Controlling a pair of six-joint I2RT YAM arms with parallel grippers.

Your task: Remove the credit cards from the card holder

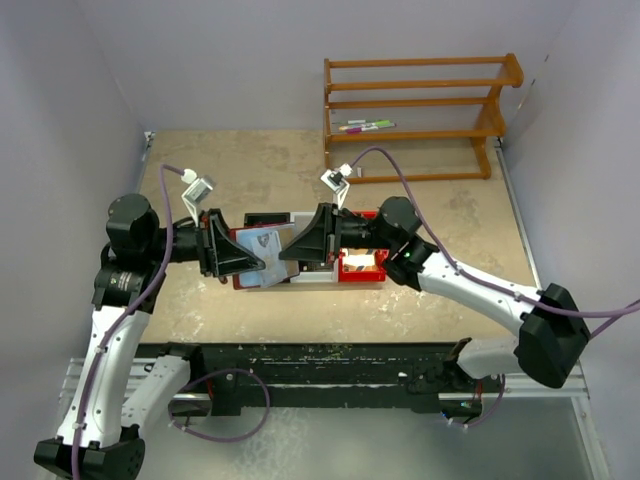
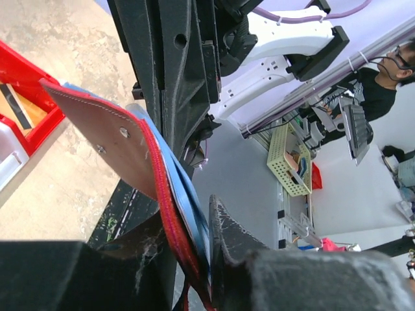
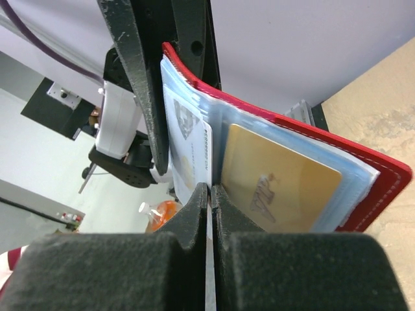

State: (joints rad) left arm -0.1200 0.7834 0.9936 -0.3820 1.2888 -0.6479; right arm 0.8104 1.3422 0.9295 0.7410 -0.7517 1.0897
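The maroon card holder [image 1: 262,243] is held up off the table between my two grippers, opened out. In the left wrist view its cover [image 2: 97,136] and blue sleeves run down between the fingers of my left gripper [image 2: 188,227], which press on both sides. My right gripper [image 3: 211,191] is shut on the thin light edge of a white credit card [image 3: 191,139] that stands out of a sleeve. A gold credit card [image 3: 279,178] sits in the sleeve beside it, against the red cover [image 3: 373,184]. From above, the left gripper [image 1: 252,262] and right gripper [image 1: 287,250] meet at the holder.
A red plastic bin [image 1: 362,268] lies on the table just right of the holder and under the right arm; it shows again as the red bin [image 2: 26,91] in the left wrist view. A wooden rack [image 1: 420,110] with markers [image 1: 365,126] stands at the back right.
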